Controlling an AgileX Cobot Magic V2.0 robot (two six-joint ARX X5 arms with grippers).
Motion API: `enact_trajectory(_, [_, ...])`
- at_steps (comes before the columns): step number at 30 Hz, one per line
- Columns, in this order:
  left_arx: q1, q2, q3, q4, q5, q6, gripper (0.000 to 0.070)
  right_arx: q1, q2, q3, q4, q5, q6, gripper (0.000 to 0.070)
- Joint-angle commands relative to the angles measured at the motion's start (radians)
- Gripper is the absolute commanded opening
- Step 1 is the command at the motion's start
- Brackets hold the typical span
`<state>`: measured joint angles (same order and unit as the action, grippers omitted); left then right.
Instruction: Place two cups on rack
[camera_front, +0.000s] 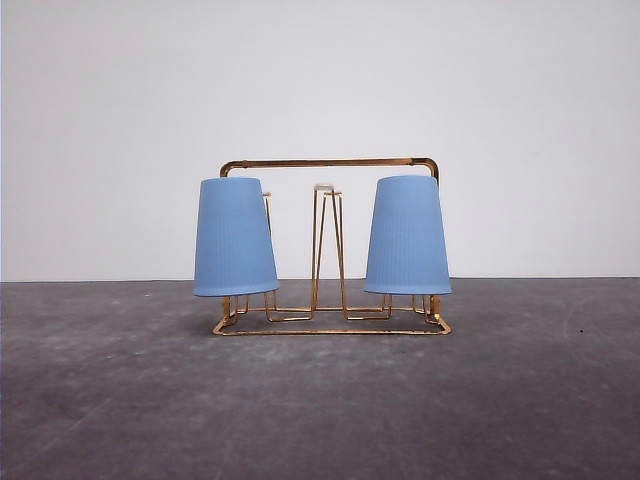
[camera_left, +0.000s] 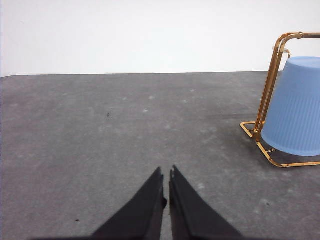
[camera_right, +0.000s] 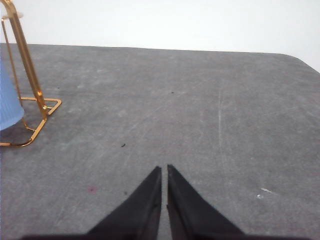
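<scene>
Two light-blue ribbed cups hang upside down on the gold wire rack (camera_front: 330, 163): one cup (camera_front: 234, 238) on the left prong, the other cup (camera_front: 407, 236) on the right prong. A bare white-tipped prong (camera_front: 326, 190) stands between them. In the left wrist view the rack (camera_left: 267, 95) and one cup (camera_left: 296, 113) are ahead and off to one side of my left gripper (camera_left: 166, 172), which is shut with nothing in it. In the right wrist view my right gripper (camera_right: 164, 170) is shut and empty, apart from the rack's end (camera_right: 31, 75) and a sliver of cup (camera_right: 7, 102).
The rack stands on a dark grey table (camera_front: 320, 400) in front of a plain white wall (camera_front: 320, 80). Bare grey surface lies around both grippers and in front of the rack.
</scene>
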<state>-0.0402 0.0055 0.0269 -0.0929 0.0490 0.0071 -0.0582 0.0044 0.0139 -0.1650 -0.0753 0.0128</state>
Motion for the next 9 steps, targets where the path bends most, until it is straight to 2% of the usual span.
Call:
enact_trajectory(1, [0.000, -0.001, -0.013, 0.011, -0.001, -0.003, 0.0000, 0.003, -0.001, -0.002, 0.007, 0.001, 0.008, 0.0019])
enact_trajectory(9, [0.000, -0.001, -0.013, 0.011, -0.001, -0.003, 0.0000, 0.003, -0.001, -0.002, 0.007, 0.001, 0.008, 0.0019])
